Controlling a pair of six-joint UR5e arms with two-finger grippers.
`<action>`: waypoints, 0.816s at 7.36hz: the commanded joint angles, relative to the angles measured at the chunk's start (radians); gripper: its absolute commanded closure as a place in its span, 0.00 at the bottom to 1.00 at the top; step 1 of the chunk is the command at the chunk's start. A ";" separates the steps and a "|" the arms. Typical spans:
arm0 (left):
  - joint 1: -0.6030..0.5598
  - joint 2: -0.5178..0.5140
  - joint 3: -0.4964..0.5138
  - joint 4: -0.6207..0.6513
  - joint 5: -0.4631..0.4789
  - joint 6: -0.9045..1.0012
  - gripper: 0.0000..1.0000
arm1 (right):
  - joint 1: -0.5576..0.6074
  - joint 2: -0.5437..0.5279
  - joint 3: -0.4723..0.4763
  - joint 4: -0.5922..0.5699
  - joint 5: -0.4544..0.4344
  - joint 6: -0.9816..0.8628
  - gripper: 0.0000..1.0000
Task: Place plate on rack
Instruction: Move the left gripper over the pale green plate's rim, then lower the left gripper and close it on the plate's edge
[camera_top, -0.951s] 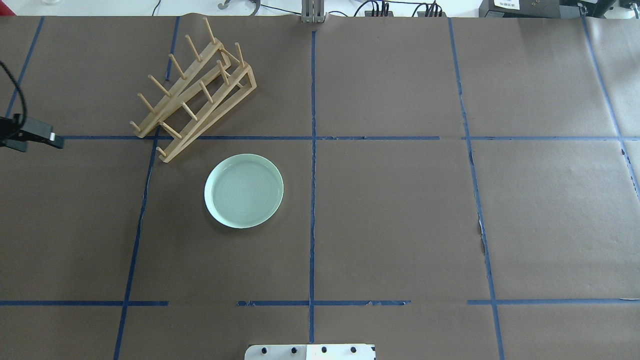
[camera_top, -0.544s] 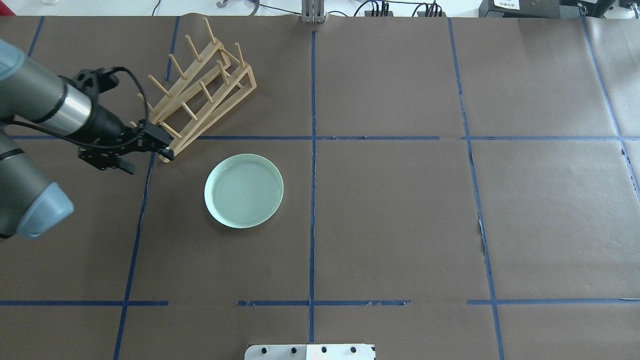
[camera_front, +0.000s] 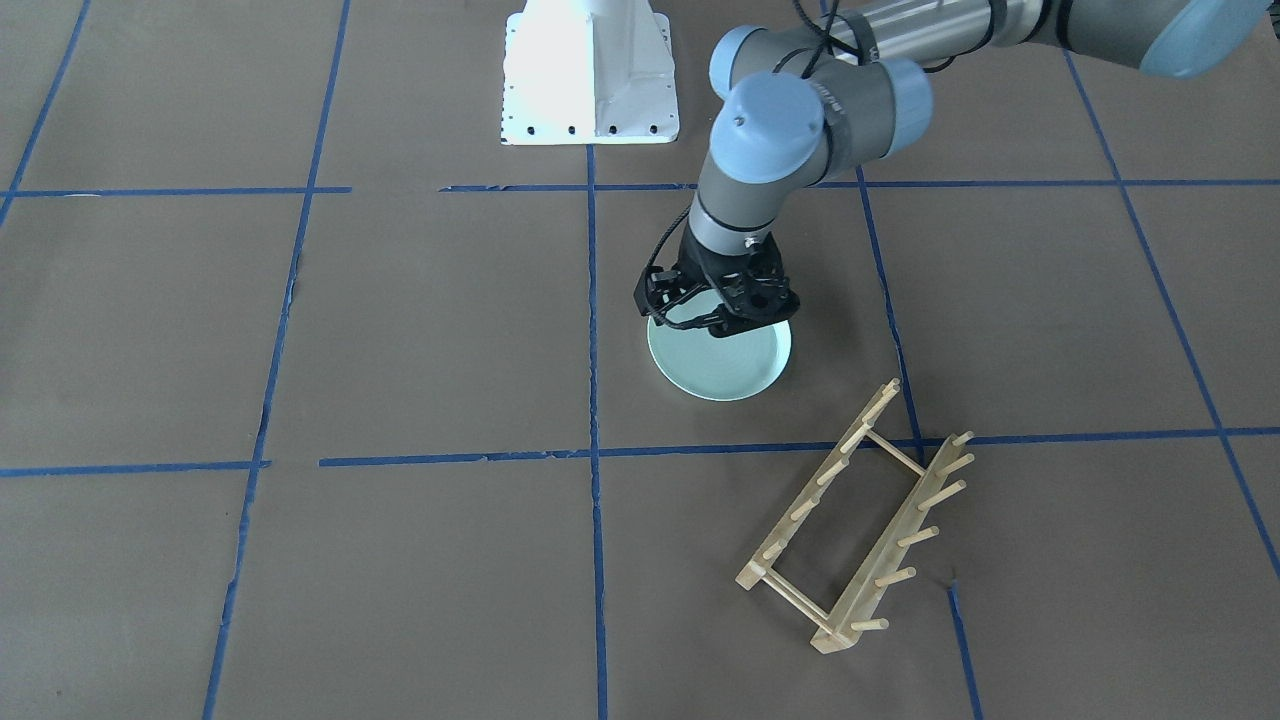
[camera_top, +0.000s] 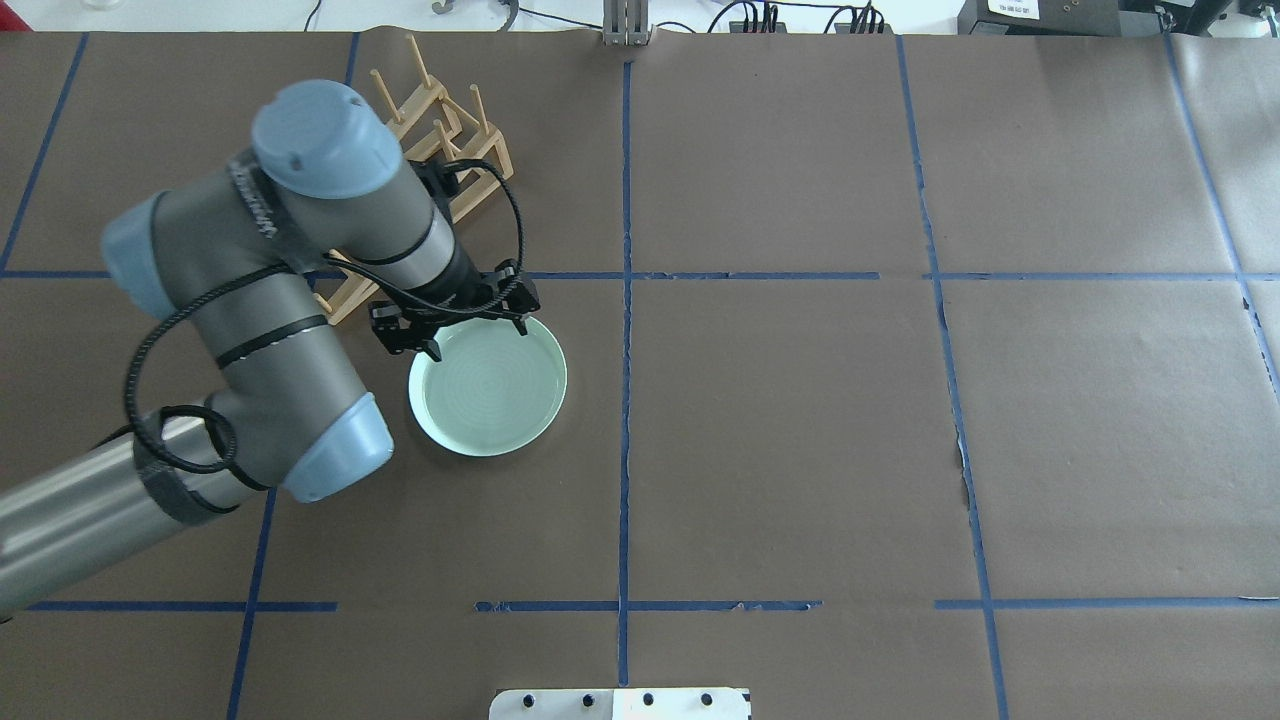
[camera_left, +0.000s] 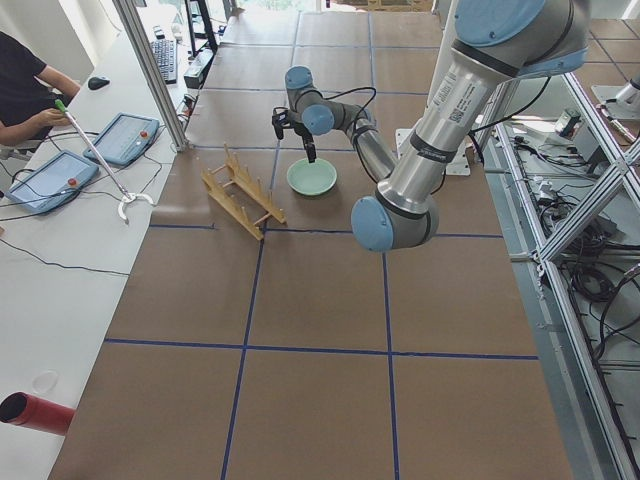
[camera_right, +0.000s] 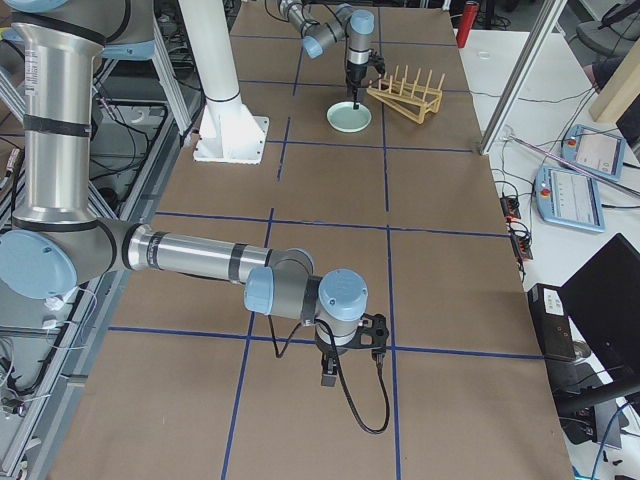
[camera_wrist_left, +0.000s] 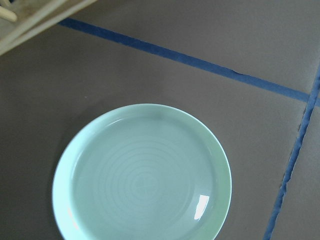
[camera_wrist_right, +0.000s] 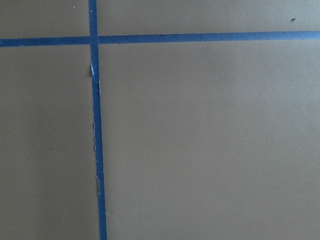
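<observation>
The pale mint-green plate (camera_top: 495, 400) lies flat on the brown table, left of the middle; it also shows in the front view (camera_front: 725, 372) and fills the left wrist view (camera_wrist_left: 142, 180). The light wood rack (camera_top: 478, 168) stands just behind it on the left, partly hidden by my left arm, and shows whole in the front view (camera_front: 885, 560). My left gripper (camera_top: 460, 330) hovers above the plate, pointing down, open and empty, also in the front view (camera_front: 715, 318). My right gripper (camera_right: 345, 365) hangs low over bare table far from the plate; I cannot tell its state.
The white robot base (camera_front: 590, 70) stands at the table's near edge. Blue tape lines cross the brown paper (camera_wrist_right: 95, 125). An operators' desk with tablets (camera_left: 60, 170) runs along the far side, behind the rack.
My left arm has swung in from the table's left edge, past the rack's near end, to above the plate. The plate and rack have not moved.
</observation>
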 joint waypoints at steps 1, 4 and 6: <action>0.066 -0.079 0.138 0.008 0.113 -0.003 0.10 | 0.000 0.000 0.000 0.000 0.000 0.000 0.00; 0.072 -0.077 0.142 0.011 0.144 0.043 0.21 | 0.000 0.000 0.000 0.000 0.000 0.000 0.00; 0.085 -0.079 0.153 0.011 0.169 0.045 0.29 | 0.000 0.000 0.000 0.000 0.000 0.000 0.00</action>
